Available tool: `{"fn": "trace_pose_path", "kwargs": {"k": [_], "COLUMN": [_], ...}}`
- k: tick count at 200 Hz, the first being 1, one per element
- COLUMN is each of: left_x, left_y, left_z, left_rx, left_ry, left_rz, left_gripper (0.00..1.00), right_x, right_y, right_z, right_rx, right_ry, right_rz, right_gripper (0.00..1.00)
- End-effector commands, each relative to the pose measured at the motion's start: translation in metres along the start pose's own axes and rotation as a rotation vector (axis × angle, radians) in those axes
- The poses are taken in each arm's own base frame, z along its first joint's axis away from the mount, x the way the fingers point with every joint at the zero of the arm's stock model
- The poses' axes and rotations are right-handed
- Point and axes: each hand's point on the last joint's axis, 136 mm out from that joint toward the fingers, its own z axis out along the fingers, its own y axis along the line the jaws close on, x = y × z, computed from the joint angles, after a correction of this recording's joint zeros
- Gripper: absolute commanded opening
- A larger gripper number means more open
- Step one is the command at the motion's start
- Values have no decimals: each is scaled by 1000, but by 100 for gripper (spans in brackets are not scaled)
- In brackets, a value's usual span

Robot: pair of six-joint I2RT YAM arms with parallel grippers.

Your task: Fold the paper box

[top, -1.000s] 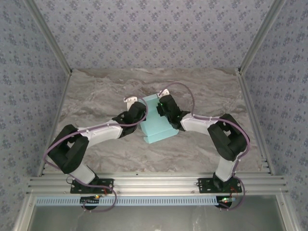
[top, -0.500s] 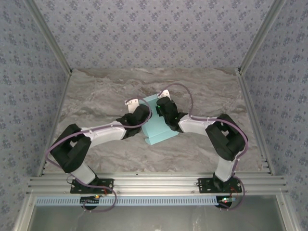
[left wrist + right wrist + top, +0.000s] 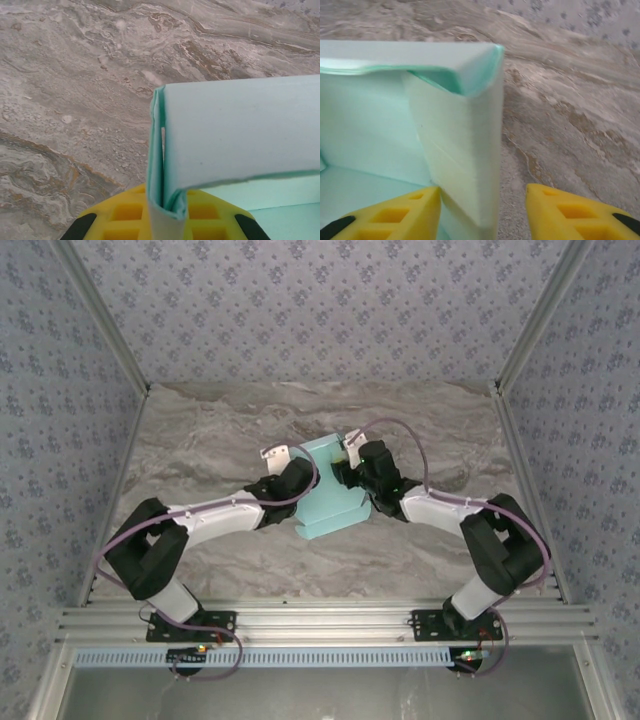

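The box [image 3: 328, 502] sits mid-frame in the top view on the table [image 3: 200, 440], with a gripper on either side of it. At the bottom of the left wrist view, the left gripper [image 3: 167, 220] is clamped on the box's doubled side wall. The right gripper [image 3: 482, 212] is spread apart astride a wall corner, one finger inside the box and one outside.

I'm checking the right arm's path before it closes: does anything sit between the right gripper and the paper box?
Nothing visible does. The right gripper is open and straddles a wall of the paper box, one finger inside, the other outside over the table.
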Motion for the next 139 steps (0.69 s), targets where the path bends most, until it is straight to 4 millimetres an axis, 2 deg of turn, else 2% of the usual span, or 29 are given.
{"fn": "trace_pose_path", "kwargs": {"k": [1,38,73,139], "left_x": [-17,-15,-11,-5], "left_y": [-5,-5,-8,-16], "left_z": [-6,-6,-4,-2], "left_rx": [-13,-14,0,41], "left_ry": [-28,-21,-7,22], "left_rz": [-23,-28,-28,-49], "left_gripper": [0,0,0,0], "right_x": [-16,-24,-33,-44], "right_y": [6,-8,-20,-19], "right_z": [-12,-12,-6,12], "right_rx": [-72,-14,30,-16], "right_ry": [-43,-47,-68,-65], "right_rz": [-58,-70,-54,-65], "right_gripper": [55,57,55,48]}}
